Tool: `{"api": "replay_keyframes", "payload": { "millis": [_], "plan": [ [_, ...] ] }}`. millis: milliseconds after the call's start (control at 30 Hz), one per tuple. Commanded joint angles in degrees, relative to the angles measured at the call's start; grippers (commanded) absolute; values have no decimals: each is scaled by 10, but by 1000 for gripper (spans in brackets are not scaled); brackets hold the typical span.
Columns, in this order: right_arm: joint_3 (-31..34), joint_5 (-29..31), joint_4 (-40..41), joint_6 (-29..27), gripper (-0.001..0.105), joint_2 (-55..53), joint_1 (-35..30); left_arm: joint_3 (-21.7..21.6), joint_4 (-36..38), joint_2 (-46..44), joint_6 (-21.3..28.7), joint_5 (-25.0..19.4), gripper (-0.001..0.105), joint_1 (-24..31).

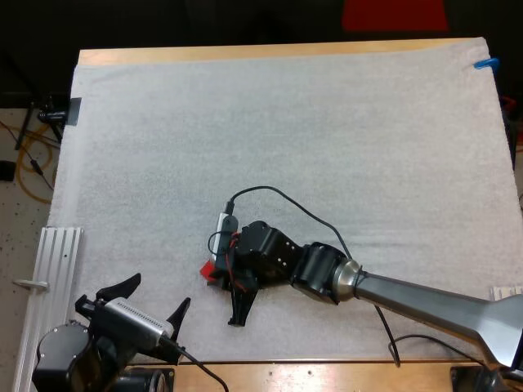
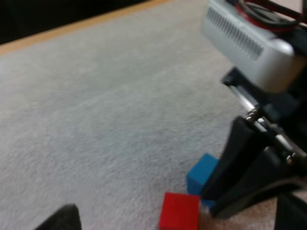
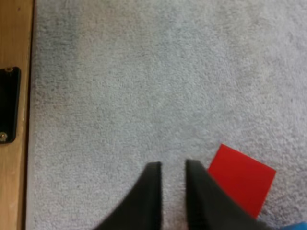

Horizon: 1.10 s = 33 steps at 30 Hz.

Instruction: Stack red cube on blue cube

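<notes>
Below right fingers (image 3: 200, 197), red cube (image 3: 242, 178)

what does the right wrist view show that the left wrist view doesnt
Right wrist view's own: the right tool from above, fingers apart with nothing between them, above the red cube; also the wooden table edge with a black fitting.
Left wrist view's own: the right tool from the side, well above the two cubes, which sit close together.
Both: the red cube lying on the white mat, not stacked. The blue cube is a sliver in the right wrist view and a full block in the left.
</notes>
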Motion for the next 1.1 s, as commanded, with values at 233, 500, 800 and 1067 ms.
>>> {"api": "replay_keyframes", "payload": {
  "millis": [233,500,800,1067],
  "plan": [
    [-26,46,-6,-21,54,9,15,-70,44,60,31,4,77,-54],
    [-96,117,3,17,54,88,14,-108,96,97,57,-1,77,-59],
    [-147,142,73,61,54,168,14,-110,108,101,65,-1,77,-59],
    [-149,141,93,72,48,186,14,-110,108,101,65,-1,77,-59]
  ]
}}
